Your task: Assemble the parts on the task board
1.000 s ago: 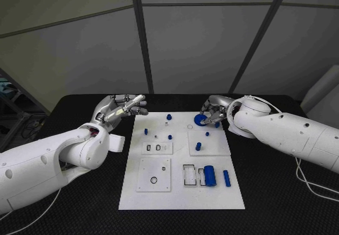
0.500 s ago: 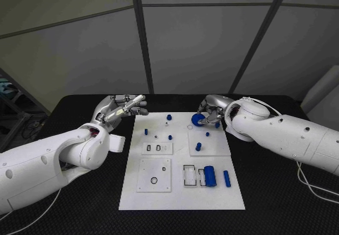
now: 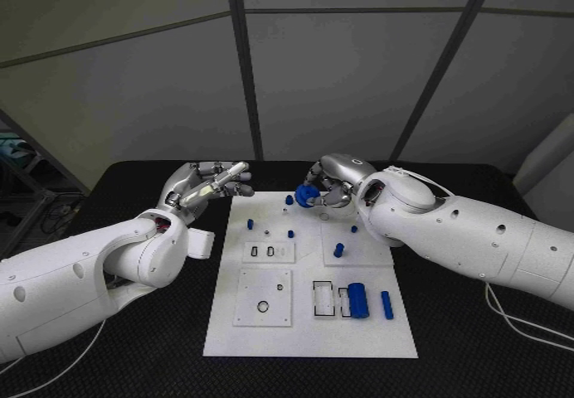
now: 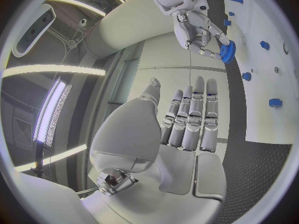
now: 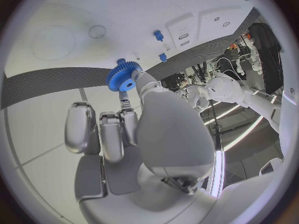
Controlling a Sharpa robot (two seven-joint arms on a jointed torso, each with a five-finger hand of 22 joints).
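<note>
Carrying a blue gear (image 3: 306, 195) over the far end of the task board (image 3: 308, 332).

Half a second ago we had the gear lower, nearer the board's far right corner; now our right robot hand (image 3: 323, 184) pinches it raised and further left, near an upright blue peg (image 3: 289, 199), probably toward a seat there. Our left robot hand (image 3: 206, 184) hovers empty, fingers straight, beyond the board's left edge above the tabletop (image 3: 479, 332).

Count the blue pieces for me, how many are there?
8 showing: a gear in the right hand, five pegs standing on the task board, a thick cylinder and a thin cylinder lying nearer the robot. The right arm may hide more.
</note>
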